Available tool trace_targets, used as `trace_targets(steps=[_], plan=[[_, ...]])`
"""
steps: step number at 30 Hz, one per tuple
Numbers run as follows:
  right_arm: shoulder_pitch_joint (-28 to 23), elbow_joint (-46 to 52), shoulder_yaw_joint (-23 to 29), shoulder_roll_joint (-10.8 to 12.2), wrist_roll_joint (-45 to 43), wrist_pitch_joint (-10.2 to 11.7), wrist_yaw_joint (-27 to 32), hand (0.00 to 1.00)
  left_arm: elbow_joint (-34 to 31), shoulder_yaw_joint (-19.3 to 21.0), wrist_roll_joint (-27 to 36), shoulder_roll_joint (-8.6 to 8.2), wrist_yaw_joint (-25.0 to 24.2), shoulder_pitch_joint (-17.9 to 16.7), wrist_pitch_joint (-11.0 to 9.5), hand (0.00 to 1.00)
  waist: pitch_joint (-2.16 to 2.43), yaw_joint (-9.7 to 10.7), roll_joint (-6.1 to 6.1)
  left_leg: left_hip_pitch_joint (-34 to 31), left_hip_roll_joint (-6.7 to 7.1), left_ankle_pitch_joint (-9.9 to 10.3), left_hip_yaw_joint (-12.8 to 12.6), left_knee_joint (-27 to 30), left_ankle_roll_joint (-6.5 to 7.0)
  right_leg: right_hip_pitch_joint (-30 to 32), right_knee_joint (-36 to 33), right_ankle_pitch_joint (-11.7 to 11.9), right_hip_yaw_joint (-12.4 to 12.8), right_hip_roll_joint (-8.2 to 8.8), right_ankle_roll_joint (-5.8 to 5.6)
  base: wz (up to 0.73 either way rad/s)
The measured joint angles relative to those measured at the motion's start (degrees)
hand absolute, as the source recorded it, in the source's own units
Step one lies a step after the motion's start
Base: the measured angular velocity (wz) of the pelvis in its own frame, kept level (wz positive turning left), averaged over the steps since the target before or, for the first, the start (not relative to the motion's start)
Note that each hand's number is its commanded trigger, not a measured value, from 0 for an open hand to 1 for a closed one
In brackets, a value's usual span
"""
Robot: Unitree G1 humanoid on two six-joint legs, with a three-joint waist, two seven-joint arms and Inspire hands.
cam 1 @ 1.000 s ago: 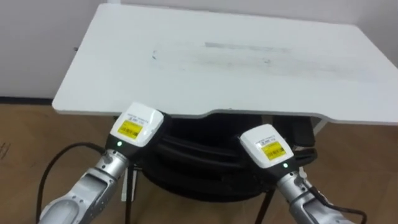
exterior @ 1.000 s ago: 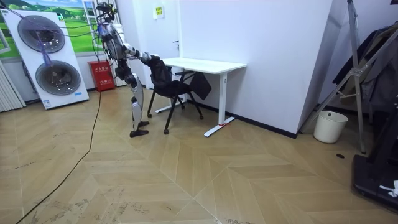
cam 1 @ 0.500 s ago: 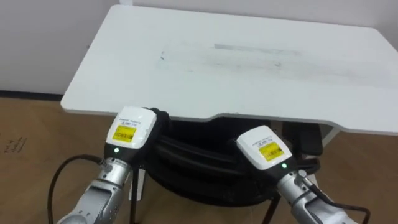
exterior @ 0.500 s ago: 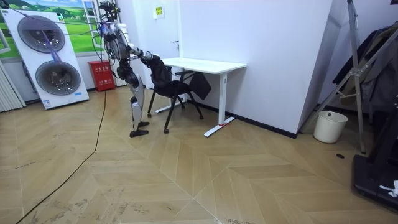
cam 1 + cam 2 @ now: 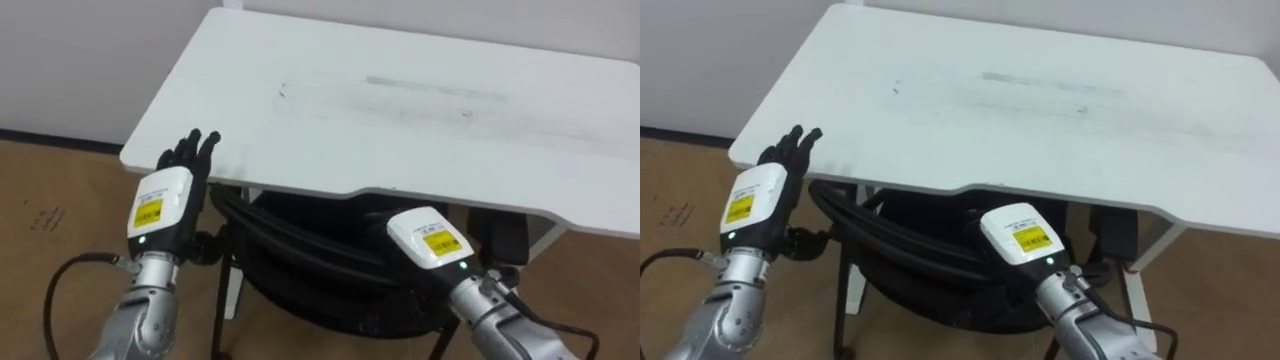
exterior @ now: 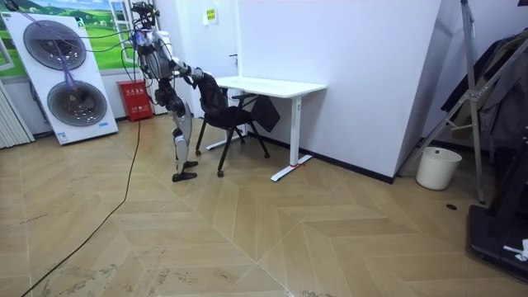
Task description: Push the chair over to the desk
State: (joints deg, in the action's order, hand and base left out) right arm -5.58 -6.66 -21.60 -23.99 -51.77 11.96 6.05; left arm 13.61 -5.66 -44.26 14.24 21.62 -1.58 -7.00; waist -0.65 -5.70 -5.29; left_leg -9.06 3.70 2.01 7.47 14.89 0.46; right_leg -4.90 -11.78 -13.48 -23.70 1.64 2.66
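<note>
The black chair (image 5: 300, 240) stands tucked partly under the white desk (image 5: 400, 100), its curved back rail toward me. My left hand (image 5: 163, 205) is open, fingers straight and pointing up, just left of the rail and in front of the desk's near left corner, holding nothing. My right hand (image 5: 428, 238) lies at the rail's right part, its back toward me and its fingers hidden behind the rail. In the room view I stand behind the chair (image 6: 233, 115) with both arms reaching forward to its back, facing the desk (image 6: 276, 84).
The desk stands against a white wall. Wooden floor shows on both sides of the chair. At the room view's left stand a white machine (image 6: 64, 78) with two round doors and a red box (image 6: 136, 99); a white bin (image 6: 438, 167) stands at the right.
My left hand has come off the chair's back rail, moved left and straightened its fingers. The right hand stays at the rail. The eye view has shifted a little.
</note>
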Motion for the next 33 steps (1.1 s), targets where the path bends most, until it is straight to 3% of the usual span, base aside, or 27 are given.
trace_targets(steps=[3, 5, 8, 10, 12, 14, 17, 18, 20, 21, 23, 24, 25, 28, 33], plan=[[-0.2, 0.7, 1.8, 0.1, 1.2, 1.7, 0.0, 0.00, -3.1, 3.7, 1.1, -0.30, 1.6, 0.4, -0.6, 0.00, -0.27, 0.9, 0.88, -0.4, 0.07, -0.2, -0.3, -0.2, 0.35, 0.0, 0.0, 0.3, 0.2, 0.10, -0.38, 0.00], [-0.4, 0.8, 3.5, -0.1, 2.9, 4.0, 0.0, 0.00, -5.0, 8.2, 5.7, -0.49, 4.0, 0.7, -0.8, 0.00, -0.28, 2.3, 1.63, -0.1, 0.32, -0.7, -0.4, -0.9, 0.75, 0.1, -0.1, 0.6, 1.4, 0.05, -0.50, 0.00], [-2.9, 6.8, 9.7, -1.2, 4.8, 5.6, 0.3, 0.00, -8.6, 14.3, 9.5, -0.66, 8.0, 0.1, -1.7, 0.00, -0.18, 2.5, 1.62, 1.0, 0.46, -1.2, -1.1, -2.5, 0.95, -0.1, 0.0, 0.4, 1.3, 0.69, -0.83, -0.09], [-6.1, 10.2, 13.4, -3.6, 7.9, 8.5, 1.7, 0.00, -11.5, 19.8, 14.1, -0.85, 12.8, 0.0, -3.7, 0.00, -0.01, 2.9, 1.20, 2.1, 0.65, -1.4, -1.6, -3.0, 1.16, -0.7, 0.1, 0.6, 1.8, 1.06, -0.84, -0.04], [-5.8, 12.0, 21.9, -2.2, 10.2, 7.3, 7.2, 0.00, -11.6, 23.7, 17.5, -0.98, 17.1, -1.3, -4.8, 0.00, 0.21, 4.1, 1.70, 2.9, 1.03, -1.3, -1.7, -3.3, 1.60, -1.6, 0.2, 0.6, 1.9, 1.42, -1.12, 0.00], [-2.8, 12.8, 37.2, -1.0, 19.1, 4.5, 16.5, 0.00, -11.7, 27.2, 24.4, -1.32, 20.7, -4.4, -5.9, 0.00, 0.80, 4.1, 2.34, 3.9, 1.18, -0.5, -2.6, -3.2, 2.20, -2.1, 1.1, 0.4, 2.8, 1.78, -2.39, -0.14], [-1.7, 15.5, 51.5, -0.1, 29.2, 2.9, 28.5, 0.00, -11.2, 33.3, 31.8, -1.48, 25.6, -9.1, -6.3, 0.00, 0.74, 4.6, 2.28, 3.8, 1.19, 0.7, -3.7, -3.0, 2.64, -2.3, 2.3, 0.9, 4.0, 1.33, -2.75, -0.20], [-2.4, 15.9, 53.1, 0.4, 30.9, 3.0, 30.7, 0.00, -10.9, 34.1, 33.4, -1.52, 26.8, -10.1, -6.3, 0.00, 0.74, 4.8, 2.12, 3.9, 1.22, 0.9, -4.0, -2.9, 2.78, -2.4, 2.3, 1.1, 4.4, 1.33, -2.50, -0.20], [-7.7, 17.1, 56.4, 3.4, 37.0, 3.2, 37.4, 0.00, -6.9, 34.6, 41.4, -1.67, 30.5, -14.2, -6.3, 0.00, 0.81, 5.8, 2.21, 3.7, 1.64, 2.7, -4.6, -1.4, 3.04, -3.1, 2.4, 1.0, 5.0, 1.36, -2.71, -0.17], [-9.5, 17.1, 56.6, 4.4, 38.3, 3.0, 38.6, 0.00, -5.5, 34.1, 43.0, -1.89, 30.7, -15.0, -6.2, 0.00, 0.77, 5.9, 2.30, 3.7, 1.63, 3.3, -4.7, -1.0, 3.07, -3.2, 2.4, 0.9, 5.0, 1.38, -2.81, -0.18], [-17.5, 15.6, 55.7, 9.2, 44.0, 1.5, 40.8, 0.00, 1.5, 31.5, 50.8, -2.87, 30.7, -17.2, -5.8, 0.00, 0.80, 6.1, 2.98, 3.7, 1.53, 4.3, -5.9, -0.7, 3.37, -2.9, 2.1, 0.6, 6.7, 1.59, -3.15, -0.28], [-19.1, 14.0, 54.9, 10.0, 45.7, 1.4, 41.0, 0.00, 3.9, 30.7, 53.0, -2.99, 30.6, -17.3, -5.8, 0.00, 0.81, 6.0, 3.17, 3.8, 1.53, 4.4, -6.0, -0.7, 3.43, -2.8, 2.1, 0.6, 7.3, 1.65, -3.18, -0.41], [-21.7, 9.0, 53.1, 11.1, 49.3, 0.9, 40.7, 0.00, 9.7, 29.1, 56.9, -3.05, 30.1, -18.1, -5.7, 0.00, 1.04, 5.9, 3.61, 3.8, 1.04, 4.8, -6.8, -0.9, 3.57, -2.9, 1.9, 0.6, 8.4, 1.81, -3.25, -0.44], [-25.5, -4.7, 51.4, 15.6, 60.9, -0.9, 38.5, 0.00, 21.5, 25.6, 64.7, -4.69, 27.0, -20.4, -5.1, 0.00, 1.05, 6.8, 4.40, 4.7, 0.99, 5.5, -8.2, -1.4, 4.02, -3.0, 1.6, 0.7, 9.6, 2.20, -3.53, -0.24], [-25.6, -34.1, 51.2, 16.7, 76.7, -2.2, 33.6, 0.00, 34.2, 24.0, 69.3, -5.91, 19.7, -24.5, -4.4, 0.00, 0.99, 8.5, 5.59, 5.8, 1.19, 6.8, -7.6, -1.3, 4.40, -2.9, -0.9, 0.5, 10.3, 2.53, -3.88, 0.02]])
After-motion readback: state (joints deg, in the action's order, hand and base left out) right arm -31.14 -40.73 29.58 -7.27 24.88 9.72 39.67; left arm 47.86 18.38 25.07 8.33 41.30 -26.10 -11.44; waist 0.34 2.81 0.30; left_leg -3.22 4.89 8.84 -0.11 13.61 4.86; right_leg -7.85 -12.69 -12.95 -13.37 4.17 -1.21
